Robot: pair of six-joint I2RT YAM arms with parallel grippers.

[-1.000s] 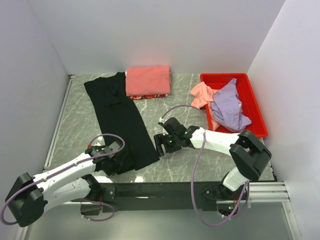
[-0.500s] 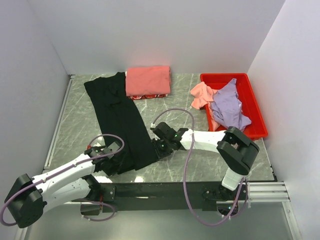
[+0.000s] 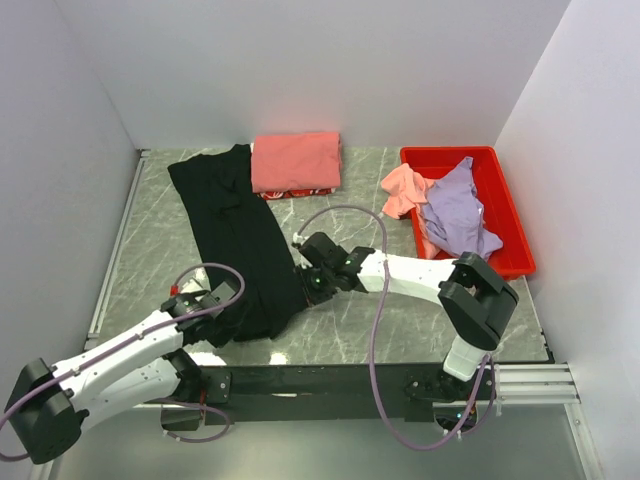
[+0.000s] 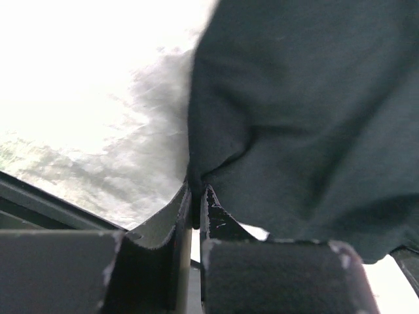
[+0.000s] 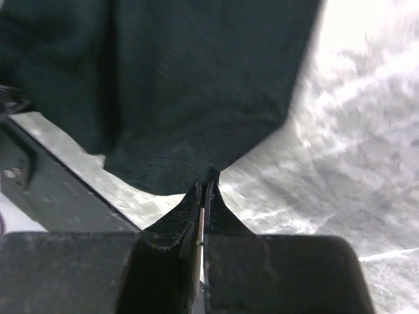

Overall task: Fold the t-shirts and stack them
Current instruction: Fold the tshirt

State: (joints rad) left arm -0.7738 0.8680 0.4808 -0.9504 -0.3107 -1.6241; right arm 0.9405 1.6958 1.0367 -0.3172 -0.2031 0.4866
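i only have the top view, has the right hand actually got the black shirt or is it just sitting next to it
Observer: It has it. The right wrist view shows the right hand closed, with the near hem corner of the black t-shirt pinched at its very tip.
Operator: ok and the left one
Observer: Same. In the left wrist view, the left hand is closed on a small fold of the shirt's edge, and the cloth bunches just above the pinch.

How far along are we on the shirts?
Done: one coral-red shirt lies folded at the back. In hand: the left gripper and right gripper each pinch the near hem of the black shirt, which lies as a long strip. Left: the pink shirt and lavender shirt, crumpled in the red bin.
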